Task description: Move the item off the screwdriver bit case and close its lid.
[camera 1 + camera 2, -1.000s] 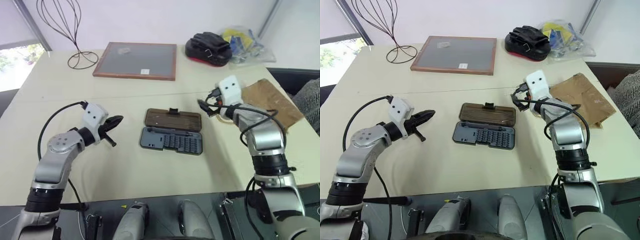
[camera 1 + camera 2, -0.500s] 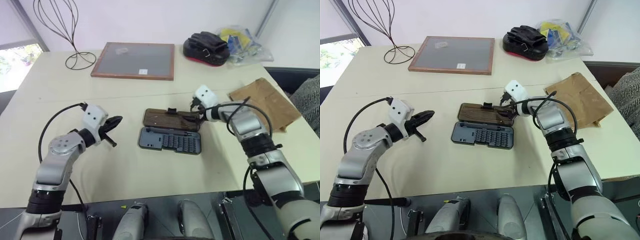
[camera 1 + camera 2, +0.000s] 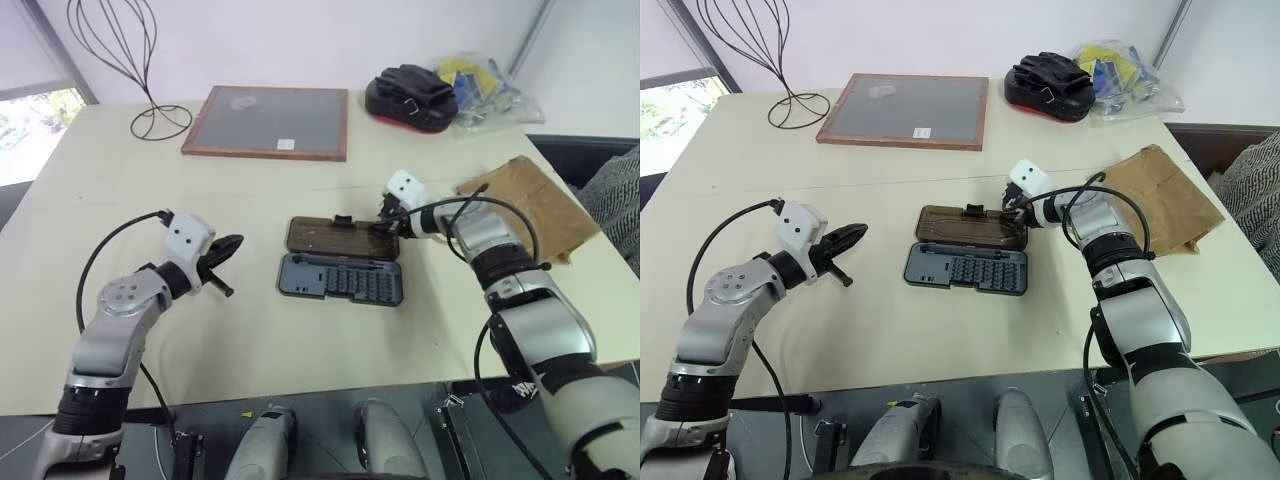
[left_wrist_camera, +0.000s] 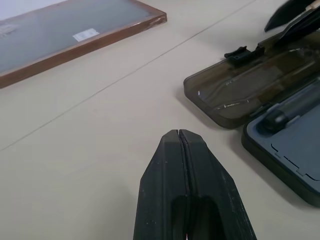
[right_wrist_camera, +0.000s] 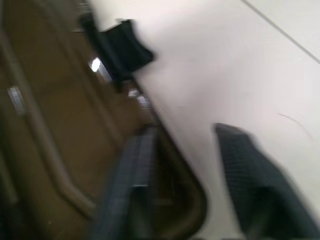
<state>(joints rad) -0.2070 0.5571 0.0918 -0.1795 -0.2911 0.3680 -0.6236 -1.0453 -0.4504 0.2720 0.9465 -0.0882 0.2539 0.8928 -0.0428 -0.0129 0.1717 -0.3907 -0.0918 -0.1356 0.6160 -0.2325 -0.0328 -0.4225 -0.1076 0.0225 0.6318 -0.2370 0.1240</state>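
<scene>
The screwdriver bit case lies open mid-table, its grey tray (image 3: 340, 280) of bits nearest me. The smoky-brown lid (image 3: 335, 237) lies flat behind the tray, with its black clasp (image 5: 122, 47) on the far edge. The brown paper bag, the item (image 3: 530, 205), lies flat on the table to the right, clear of the case. My right gripper (image 3: 383, 222) is down at the lid's far right corner. Its fingers stand apart astride the lid's rim (image 5: 175, 165), one over the lid and one outside it. My left gripper (image 3: 228, 245) hovers shut and empty, left of the case.
A wood-framed grey board (image 3: 268, 121) lies at the back. A black-and-red pouch (image 3: 412, 96) and a clear bag of coloured things (image 3: 490, 85) sit back right. A wire stand (image 3: 130, 60) is back left. The paper bag reaches the table's right edge.
My right gripper has come down and to the left, from above the table near the bag to the lid's far right corner. The left arm and the case have stayed put.
</scene>
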